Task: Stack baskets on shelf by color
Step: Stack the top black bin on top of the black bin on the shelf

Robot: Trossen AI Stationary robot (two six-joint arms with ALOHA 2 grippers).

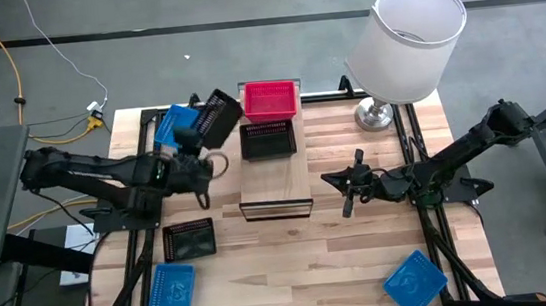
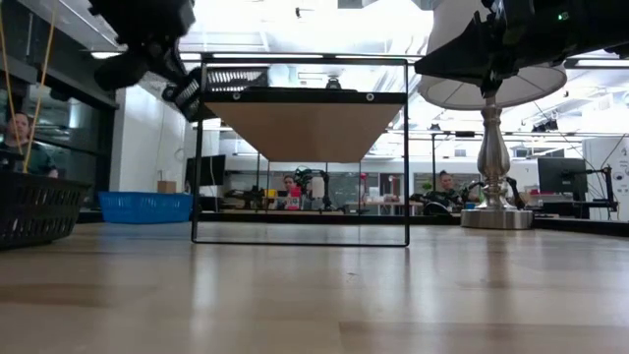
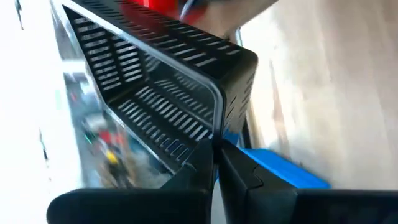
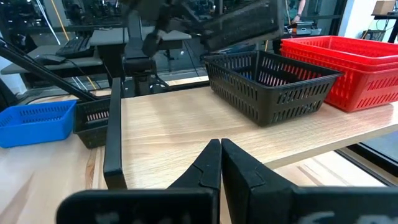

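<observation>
My left gripper (image 1: pixel 199 142) is shut on a black mesh basket (image 1: pixel 217 118), held in the air beside the shelf's far left corner. A blue basket (image 1: pixel 174 124) lies on the table below it. The shelf (image 1: pixel 276 181) is a light-wood plank on a black frame. On it rest a red basket (image 1: pixel 270 99) at the far end and a black basket (image 1: pixel 268 139) nearer. My right gripper (image 1: pixel 349 192) hovers shut and empty to the right of the shelf. It faces the shelf top (image 4: pixel 186 124) in the right wrist view. My left gripper pinches the black basket's side wall at its rim (image 3: pixel 216 127) between the two fingers (image 3: pixel 249 174). It comes from the table's left. The basket is lifted clear and tilted, with its open side turned partly toward the wrist camera.
A black basket (image 1: pixel 189 239) and a blue basket (image 1: pixel 171 291) lie on the table near the left edge. Another blue basket (image 1: pixel 414 282) sits at the near right. A white-shaded lamp (image 1: pixel 408 40) stands at the far right corner. Bare wood lies nearer than the shelf.
</observation>
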